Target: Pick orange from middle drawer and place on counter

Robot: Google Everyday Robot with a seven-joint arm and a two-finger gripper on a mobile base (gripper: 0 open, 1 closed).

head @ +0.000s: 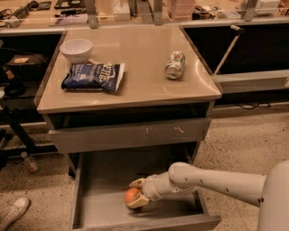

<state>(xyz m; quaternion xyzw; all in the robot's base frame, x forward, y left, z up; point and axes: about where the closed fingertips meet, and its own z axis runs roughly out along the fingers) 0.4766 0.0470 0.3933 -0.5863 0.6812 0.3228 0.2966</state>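
The orange (131,196) lies on the grey floor of the open middle drawer (101,180), near its front. My gripper (137,193) reaches into the drawer from the right and its two pale fingers stand on either side of the orange, one above and one below, close against it. The beige counter (140,76) is the cabinet top above the drawers.
On the counter are a white bowl (76,49), a blue chip bag (94,76) and a crushed silver can (174,64). A shallower drawer with a scratched front (131,134) sits just above the open one. A cluttered worktop (135,11) runs behind. A shoe (12,212) is at the lower left.
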